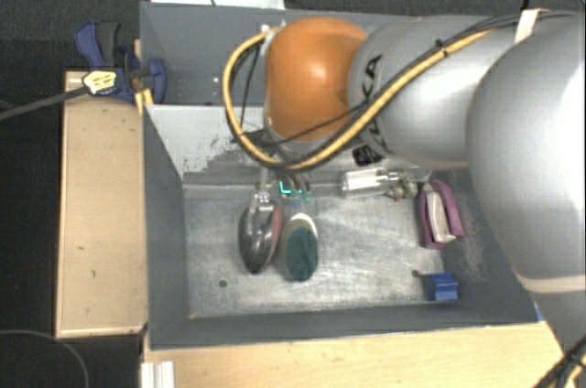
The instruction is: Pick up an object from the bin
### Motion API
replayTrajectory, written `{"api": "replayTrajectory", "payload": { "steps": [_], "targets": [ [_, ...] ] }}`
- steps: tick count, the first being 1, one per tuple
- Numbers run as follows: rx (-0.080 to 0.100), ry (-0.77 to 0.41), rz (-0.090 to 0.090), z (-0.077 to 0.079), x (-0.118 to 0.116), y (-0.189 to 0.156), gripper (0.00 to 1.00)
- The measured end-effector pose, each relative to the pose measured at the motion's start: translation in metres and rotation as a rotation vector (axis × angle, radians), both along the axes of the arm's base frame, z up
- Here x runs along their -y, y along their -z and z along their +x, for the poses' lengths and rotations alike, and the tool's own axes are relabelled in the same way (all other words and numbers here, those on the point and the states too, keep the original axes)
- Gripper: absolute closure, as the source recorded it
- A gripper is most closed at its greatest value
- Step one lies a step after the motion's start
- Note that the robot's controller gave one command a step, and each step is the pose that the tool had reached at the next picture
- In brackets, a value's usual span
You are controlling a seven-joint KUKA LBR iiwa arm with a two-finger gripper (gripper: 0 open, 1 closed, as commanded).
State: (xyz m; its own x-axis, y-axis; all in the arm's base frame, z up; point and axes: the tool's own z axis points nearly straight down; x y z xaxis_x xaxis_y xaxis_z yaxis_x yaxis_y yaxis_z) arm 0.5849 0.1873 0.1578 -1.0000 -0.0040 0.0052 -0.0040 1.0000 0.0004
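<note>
Well, I am starting at the left wall of the grey bin (169, 194), where scuffed bare floor is lying open towards the middle. My fingers (273, 210) are hanging low there, right over a dark grey oval thing (254, 242) lying just beside a dark green oval thing (300, 251); whether they are open or closed I cannot tell. Rightwards, a clear tube (369, 183) is resting by the back wall, a purple thing (438, 214) is sitting near the right wall, and a small blue block (443, 287) is lying in the front right corner, bare floor between them.
</note>
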Motion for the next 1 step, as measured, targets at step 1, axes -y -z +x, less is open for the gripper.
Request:
{"api": "replayTrajectory", "payload": {
  "steps": [1],
  "targets": [
    [0.013, -0.555, 0.002, -0.0034, 0.0299, 0.086, 0.0]
  ]
}}
